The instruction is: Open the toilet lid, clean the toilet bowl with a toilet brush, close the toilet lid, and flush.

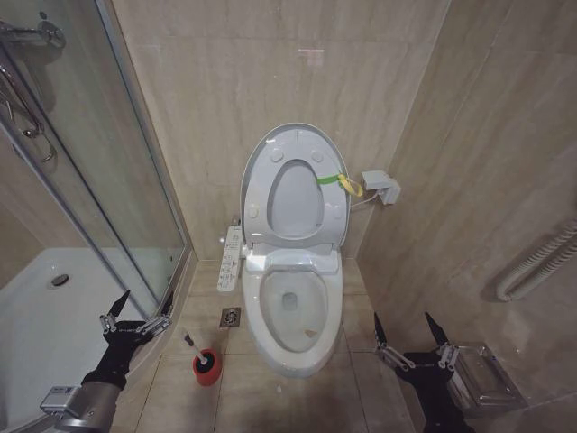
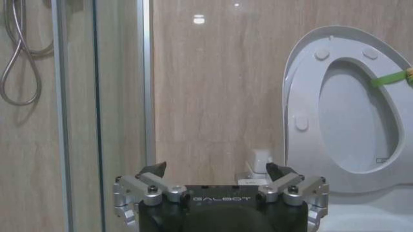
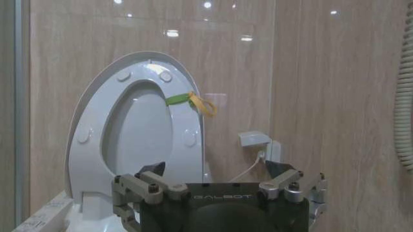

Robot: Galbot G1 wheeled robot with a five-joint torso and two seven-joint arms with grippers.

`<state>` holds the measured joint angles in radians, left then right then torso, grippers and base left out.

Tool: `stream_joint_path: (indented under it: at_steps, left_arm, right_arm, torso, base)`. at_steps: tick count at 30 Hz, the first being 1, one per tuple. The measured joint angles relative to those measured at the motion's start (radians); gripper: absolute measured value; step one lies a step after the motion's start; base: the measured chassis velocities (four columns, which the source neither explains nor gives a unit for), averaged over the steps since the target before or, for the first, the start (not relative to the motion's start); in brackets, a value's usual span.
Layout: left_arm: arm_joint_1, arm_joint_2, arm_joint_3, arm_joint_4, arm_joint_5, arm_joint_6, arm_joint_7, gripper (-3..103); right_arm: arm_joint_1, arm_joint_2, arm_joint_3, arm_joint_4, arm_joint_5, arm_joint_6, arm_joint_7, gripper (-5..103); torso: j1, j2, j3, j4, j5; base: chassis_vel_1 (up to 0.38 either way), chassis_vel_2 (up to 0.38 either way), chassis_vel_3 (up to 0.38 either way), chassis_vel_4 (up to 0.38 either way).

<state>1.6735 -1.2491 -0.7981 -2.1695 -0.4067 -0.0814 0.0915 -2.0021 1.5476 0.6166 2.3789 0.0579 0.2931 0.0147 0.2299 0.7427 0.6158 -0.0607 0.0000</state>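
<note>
The toilet lid [image 1: 293, 200] stands raised against the back wall, and the ring seat [image 1: 335, 212] with its green-yellow tag leans on it. Below them the toilet bowl [image 1: 290, 311] is uncovered. The toilet brush [image 1: 193, 344] stands in its red holder [image 1: 207, 368] on the floor, left of the bowl. My left gripper [image 1: 144, 303] is open and empty, low and just left of the brush. On the bowl's right, my right gripper [image 1: 404, 323] is open and empty too. The lid [image 2: 355, 121] and the left gripper [image 2: 216, 169] show in the left wrist view, the lid [image 3: 139, 130] and the right gripper [image 3: 216, 169] in the right wrist view.
A glass shower screen [image 1: 99, 162] and white shower tray [image 1: 36, 316] take up the left. The control panel [image 1: 231, 257] and a floor drain [image 1: 230, 317] lie left of the bowl. A wall socket box [image 1: 380, 187], a hose [image 1: 541, 266] and a metal holder [image 1: 482, 379] are on the right.
</note>
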Motion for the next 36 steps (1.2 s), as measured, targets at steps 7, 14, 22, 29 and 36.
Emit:
stream_joint_path:
  at_steps: [7, 14, 22, 29, 36]
  left_arm:
    - [0.000, 0.000, 0.000, 0.000, 0.000, 0.000, 0.000, 100]
    - [0.000, 0.000, 0.000, 0.000, 0.000, 0.000, 0.000, 100]
    - [0.000, 0.000, 0.000, 0.000, 0.000, 0.000, 0.000, 100]
    - [0.000, 0.000, 0.000, 0.000, 0.000, 0.000, 0.000, 100]
    - [0.000, 0.000, 0.000, 0.000, 0.000, 0.000, 0.000, 100]
  right_arm:
    - [0.000, 0.000, 0.000, 0.000, 0.000, 0.000, 0.000, 100]
    - [0.000, 0.000, 0.000, 0.000, 0.000, 0.000, 0.000, 100]
    - [0.000, 0.000, 0.000, 0.000, 0.000, 0.000, 0.000, 100]
    - [0.000, 0.000, 0.000, 0.000, 0.000, 0.000, 0.000, 100]
    - [0.000, 0.000, 0.000, 0.000, 0.000, 0.000, 0.000, 100]
  torso:
    - [0.000, 0.000, 0.000, 0.0000, 0.0000]
    - [0.000, 0.000, 0.000, 0.0000, 0.0000]
    - [0.000, 0.000, 0.000, 0.0000, 0.0000]
    - [0.000, 0.000, 0.000, 0.0000, 0.0000]
    - [0.000, 0.000, 0.000, 0.0000, 0.0000]
  base:
    - [0.000, 0.000, 0.000, 0.000]
    - [0.000, 0.000, 0.000, 0.000]
    - [0.000, 0.000, 0.000, 0.000]
    - [0.000, 0.000, 0.000, 0.000]
    - [0.000, 0.000, 0.000, 0.000]
